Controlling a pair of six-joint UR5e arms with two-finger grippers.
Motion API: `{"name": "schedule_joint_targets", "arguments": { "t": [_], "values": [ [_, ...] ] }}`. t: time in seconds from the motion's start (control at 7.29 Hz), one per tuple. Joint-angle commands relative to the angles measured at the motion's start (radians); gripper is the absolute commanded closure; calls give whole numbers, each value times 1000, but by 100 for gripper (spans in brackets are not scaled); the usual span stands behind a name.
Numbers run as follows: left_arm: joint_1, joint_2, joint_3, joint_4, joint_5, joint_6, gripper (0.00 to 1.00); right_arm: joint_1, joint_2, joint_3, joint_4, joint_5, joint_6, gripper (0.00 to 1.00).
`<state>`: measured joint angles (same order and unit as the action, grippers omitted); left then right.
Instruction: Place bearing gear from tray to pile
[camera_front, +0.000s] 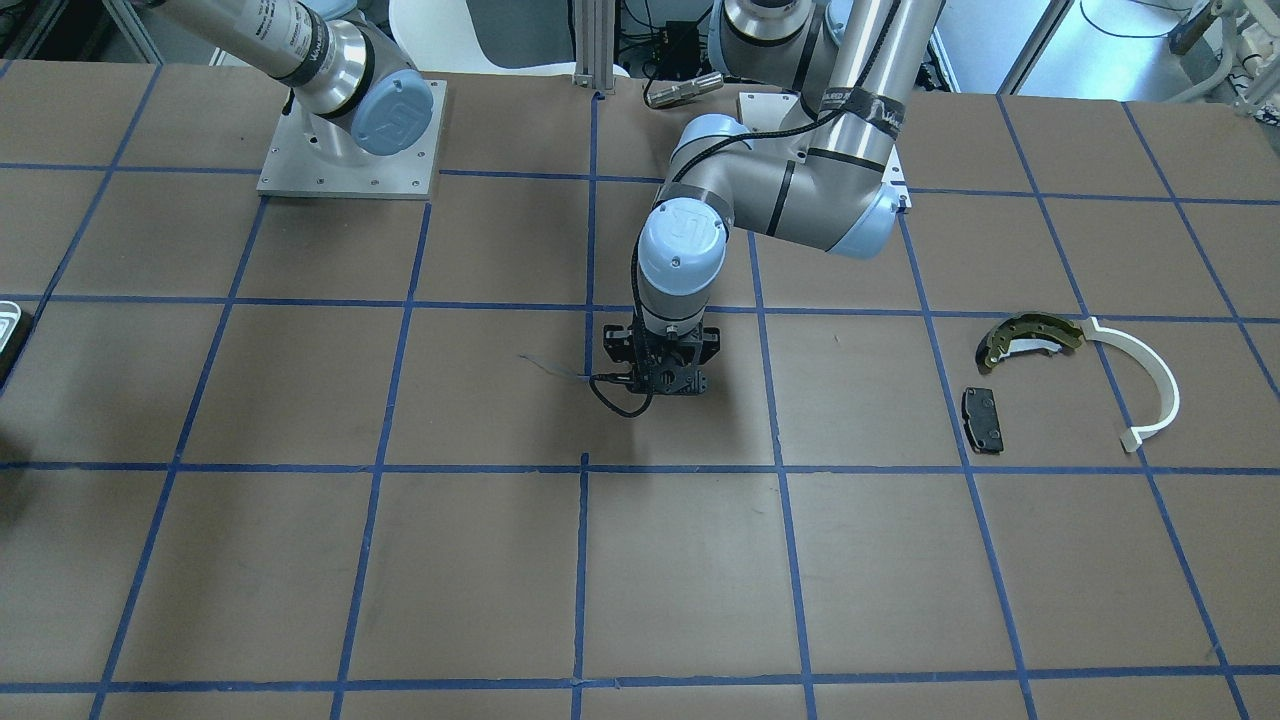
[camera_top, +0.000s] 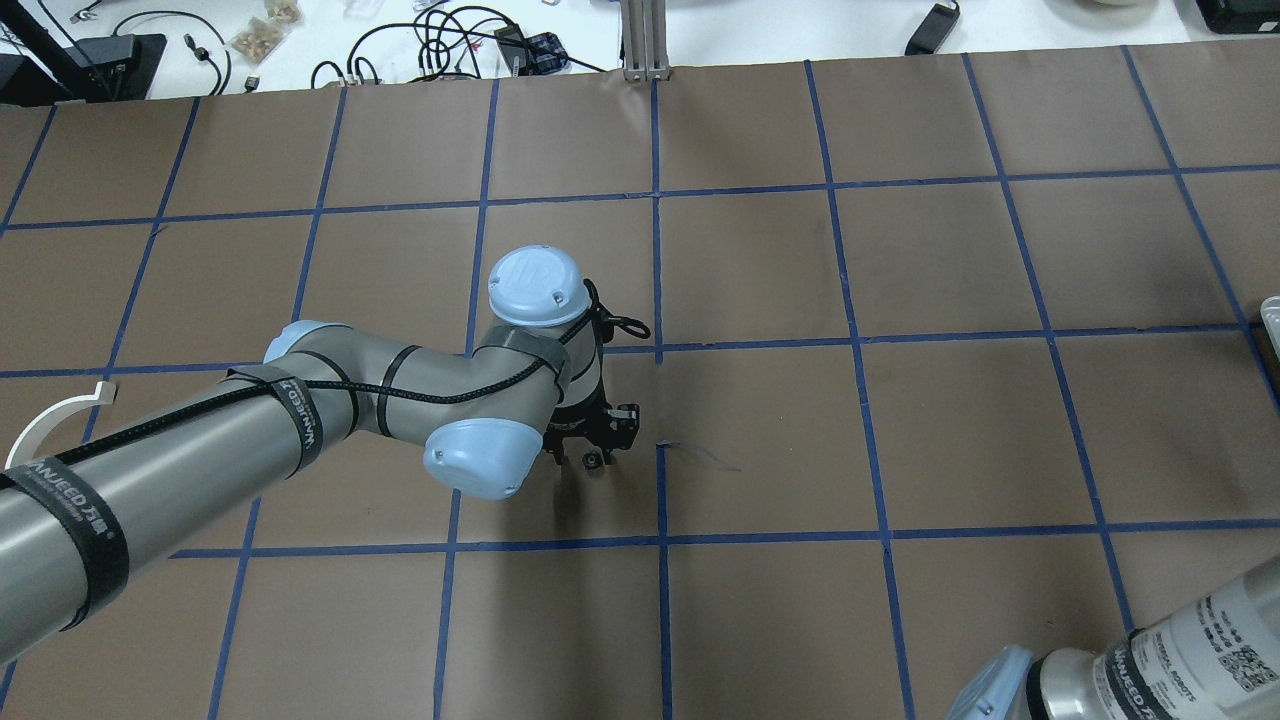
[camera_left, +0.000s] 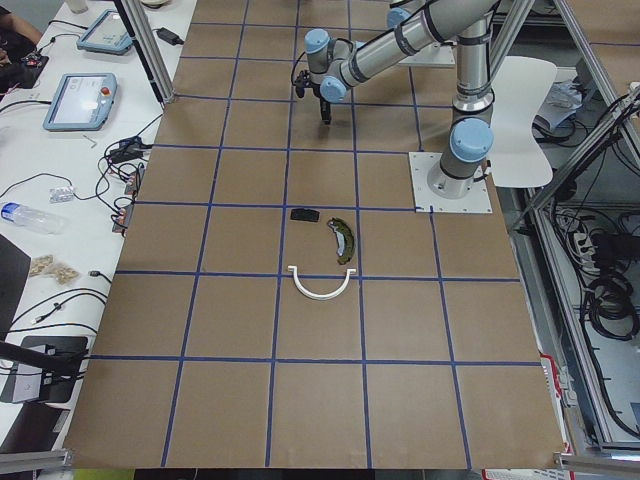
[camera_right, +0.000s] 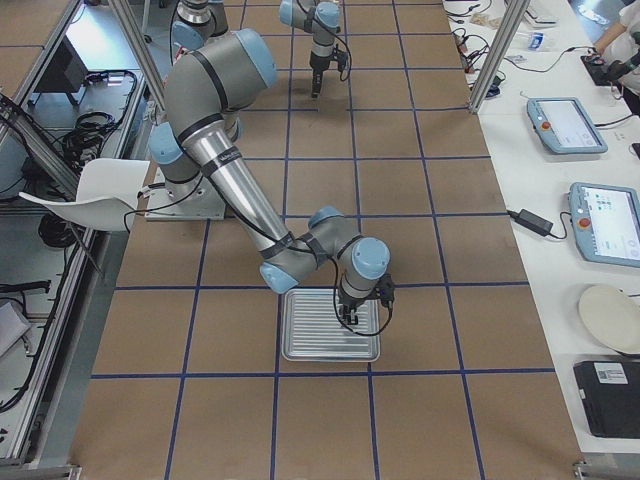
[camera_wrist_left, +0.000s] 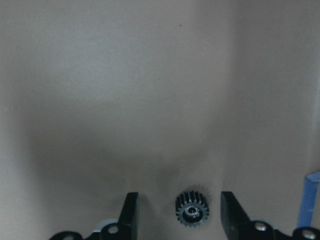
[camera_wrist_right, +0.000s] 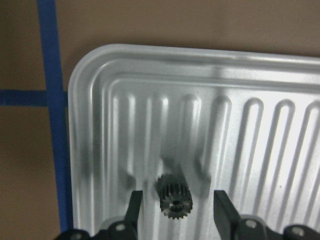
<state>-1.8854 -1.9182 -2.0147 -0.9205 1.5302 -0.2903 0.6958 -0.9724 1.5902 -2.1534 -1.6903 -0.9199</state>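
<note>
- Dark metal, toothed: found the bearing gear (camera_wrist_right: 173, 200) apparently on end on the ribbed tray (camera_wrist_right: 80, 75), near its corner, at 6 o'clock of the right wrist view.
- Saw the right tool (camera_wrist_right: 177, 200) spread wide astride it, clear of the teeth.
- Spotted a second gear (camera_wrist_left: 192, 210) flat on the brown surface (camera_wrist_left: 150, 75) inside the wide-spread left tool (camera_wrist_left: 179, 200), untouched.
- Judged both small, stiff, light, slick, apt to roll; reckoned best to pinch across opposite teeth.
- Placed the pile (camera_front: 1030, 338) at 3 o'clock from the left tool in the front-facing view, well apart.
</note>
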Motion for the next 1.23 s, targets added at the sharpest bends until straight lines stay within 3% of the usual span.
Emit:
{"name": "schedule_joint_targets", "arguments": {
  "t": [0.0, 0.14, 0.41, 0.55, 0.69, 0.82, 0.96, 1.1],
  "values": [
    [0, -7, 4, 2, -1, 0, 61, -4, 4, 1, 0, 1, -10, 45],
    [0, -11, 2, 0, 1, 3, 100, -4, 4, 1, 1, 1, -8, 46],
    [11, 17, 13, -14, 2, 11, 100, -4, 4, 1, 0, 1, -8, 60],
    [19, 28, 43, -38, 11, 42, 100, -4, 4, 1, 1, 1, -8, 75],
    [63, 53, 132, -195, 86, 144, 100, -4, 4, 4, 4, 1, -8, 85],
    [144, 68, 254, -365, 102, 170, 100, -4, -5, 14, 6, -3, -5, 90],
    [249, 71, 331, -444, 113, 272, 100, -2, -21, 14, 15, -56, 9, 92],
    [357, 71, 340, -451, 149, 395, 100, 14, -88, 17, 56, -61, 21, 92]
  ]
}}
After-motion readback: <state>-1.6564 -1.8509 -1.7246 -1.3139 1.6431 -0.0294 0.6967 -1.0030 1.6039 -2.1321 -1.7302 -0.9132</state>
